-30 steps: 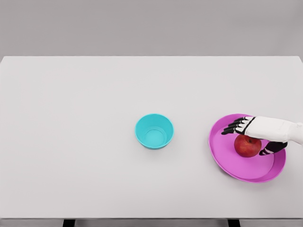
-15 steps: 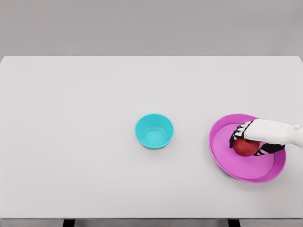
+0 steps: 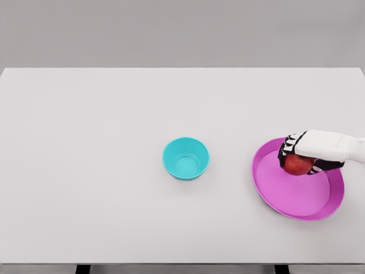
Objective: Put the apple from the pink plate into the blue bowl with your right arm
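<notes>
while over the pink plate (image 3: 274, 191), right hand (image 3: 308, 152) fingers grip apple (image 3: 297, 165) (unlabelled).

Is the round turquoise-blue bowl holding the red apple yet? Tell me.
No: the round turquoise-blue bowl shows only its bare inside, while the red apple sits in the right hand over the pink plate.

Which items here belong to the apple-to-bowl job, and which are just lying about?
Part of the job:
- apple, grasped by the right robot hand
- pink plate, under the apple
- blue bowl, holding nothing, left of the plate

Just there:
- white table; no other loose items visible
</notes>
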Tool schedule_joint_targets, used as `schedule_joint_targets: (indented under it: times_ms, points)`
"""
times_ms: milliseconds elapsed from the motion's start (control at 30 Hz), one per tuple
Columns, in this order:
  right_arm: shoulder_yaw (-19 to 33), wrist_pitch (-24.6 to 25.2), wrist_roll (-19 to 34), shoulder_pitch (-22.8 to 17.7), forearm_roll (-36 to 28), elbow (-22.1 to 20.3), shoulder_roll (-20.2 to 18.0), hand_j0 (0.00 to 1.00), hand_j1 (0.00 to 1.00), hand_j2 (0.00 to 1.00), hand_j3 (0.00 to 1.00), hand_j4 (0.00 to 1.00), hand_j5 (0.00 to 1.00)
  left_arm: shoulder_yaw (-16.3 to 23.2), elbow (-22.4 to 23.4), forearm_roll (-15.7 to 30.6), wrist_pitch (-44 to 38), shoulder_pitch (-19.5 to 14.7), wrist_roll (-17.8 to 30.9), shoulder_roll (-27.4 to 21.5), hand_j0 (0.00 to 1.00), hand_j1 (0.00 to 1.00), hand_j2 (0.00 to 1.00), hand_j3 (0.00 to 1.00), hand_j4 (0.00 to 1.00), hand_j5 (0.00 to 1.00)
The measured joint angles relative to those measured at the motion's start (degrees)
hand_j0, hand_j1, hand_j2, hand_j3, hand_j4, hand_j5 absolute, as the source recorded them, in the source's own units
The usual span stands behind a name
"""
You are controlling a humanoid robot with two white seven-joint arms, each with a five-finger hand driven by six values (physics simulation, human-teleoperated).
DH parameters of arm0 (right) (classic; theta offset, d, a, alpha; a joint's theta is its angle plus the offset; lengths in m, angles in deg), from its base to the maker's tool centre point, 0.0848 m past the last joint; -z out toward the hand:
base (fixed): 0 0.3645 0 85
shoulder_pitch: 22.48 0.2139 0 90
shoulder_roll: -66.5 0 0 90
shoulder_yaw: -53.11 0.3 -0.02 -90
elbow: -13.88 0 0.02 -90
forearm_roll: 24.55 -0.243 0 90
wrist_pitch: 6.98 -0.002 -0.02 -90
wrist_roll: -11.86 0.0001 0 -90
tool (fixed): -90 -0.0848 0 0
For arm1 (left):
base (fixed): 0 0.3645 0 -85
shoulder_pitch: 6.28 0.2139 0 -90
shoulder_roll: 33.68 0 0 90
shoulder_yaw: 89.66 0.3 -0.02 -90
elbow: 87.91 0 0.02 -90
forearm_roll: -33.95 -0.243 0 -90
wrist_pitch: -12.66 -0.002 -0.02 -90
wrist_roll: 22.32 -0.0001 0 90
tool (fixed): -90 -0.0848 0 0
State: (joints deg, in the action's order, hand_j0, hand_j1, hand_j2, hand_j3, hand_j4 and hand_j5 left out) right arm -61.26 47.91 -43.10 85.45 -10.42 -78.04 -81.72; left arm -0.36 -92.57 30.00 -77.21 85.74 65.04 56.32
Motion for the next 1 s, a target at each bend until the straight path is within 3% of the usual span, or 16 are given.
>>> schedule_joint_targets:
  times_ms: [200,533,1000]
  points:
    - [0.0,0.0,0.0,3.5,0.0,0.1,2.4,0.43,0.43,0.43,0.43,0.43,0.43,0.0,0.0,0.0,0.0,-0.1,0.0,0.0,1.0,1.0,1.0,1.0,1.0,1.0]
    - [-0.2,0.0,0.0,4.1,0.1,-2.0,5.7,0.43,0.43,0.43,0.43,0.43,0.43,0.0,0.0,0.0,0.0,0.0,0.0,0.0,1.0,1.0,1.0,1.0,1.0,1.0]
    - [-0.4,0.0,0.0,6.1,0.2,-3.3,14.4,0.43,0.43,0.43,0.43,0.43,0.43,0.0,0.0,0.0,0.0,0.0,0.0,0.0,1.0,1.0,1.0,1.0,1.0,1.0]
